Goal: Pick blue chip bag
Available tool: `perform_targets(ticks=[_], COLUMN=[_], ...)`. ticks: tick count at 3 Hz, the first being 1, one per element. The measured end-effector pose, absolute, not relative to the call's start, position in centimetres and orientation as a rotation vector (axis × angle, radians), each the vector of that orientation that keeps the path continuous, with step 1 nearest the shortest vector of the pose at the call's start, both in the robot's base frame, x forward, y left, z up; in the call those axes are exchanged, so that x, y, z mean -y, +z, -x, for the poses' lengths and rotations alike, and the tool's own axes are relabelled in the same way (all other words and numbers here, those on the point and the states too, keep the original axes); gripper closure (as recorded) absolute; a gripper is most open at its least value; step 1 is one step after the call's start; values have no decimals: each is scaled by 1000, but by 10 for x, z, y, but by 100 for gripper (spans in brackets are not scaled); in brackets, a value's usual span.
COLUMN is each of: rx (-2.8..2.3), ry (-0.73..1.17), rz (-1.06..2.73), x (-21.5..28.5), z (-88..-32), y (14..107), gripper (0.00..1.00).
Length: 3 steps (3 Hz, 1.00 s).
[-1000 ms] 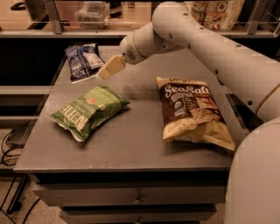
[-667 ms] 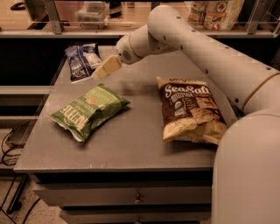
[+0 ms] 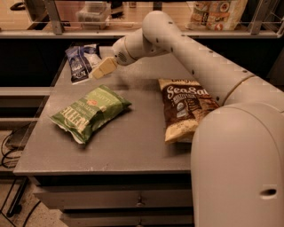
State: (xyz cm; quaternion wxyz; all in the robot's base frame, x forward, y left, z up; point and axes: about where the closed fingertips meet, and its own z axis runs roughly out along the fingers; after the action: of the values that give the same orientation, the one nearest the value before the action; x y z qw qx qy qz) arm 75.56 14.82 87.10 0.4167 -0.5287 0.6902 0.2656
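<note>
The blue chip bag [image 3: 81, 62] is a small dark navy bag with a pale panel, lying at the far left corner of the grey table [image 3: 133, 133]. My gripper [image 3: 98, 71] reaches across from the right and hovers just right of the bag, its beige fingertips close to the bag's lower right edge. It holds nothing that I can see.
A green chip bag [image 3: 90, 112] lies left of centre on the table. A yellow-and-brown "Sea Salt" bag [image 3: 185, 106] lies to the right, partly behind my arm. A shelf with containers [image 3: 93, 12] runs behind the table. Drawers sit below the front edge.
The gripper has shifted slightly left and down, nearer to the blue bag. The bags have not moved.
</note>
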Motion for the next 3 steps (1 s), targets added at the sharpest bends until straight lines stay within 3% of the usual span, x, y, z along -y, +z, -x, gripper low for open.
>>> perform_targets(ticks=[1, 3], rx=[-1735, -1706], ry=[696, 761], rz=[1333, 1358], x=[-158, -178], z=[-765, -771], y=[861, 847], gripper=[0, 42])
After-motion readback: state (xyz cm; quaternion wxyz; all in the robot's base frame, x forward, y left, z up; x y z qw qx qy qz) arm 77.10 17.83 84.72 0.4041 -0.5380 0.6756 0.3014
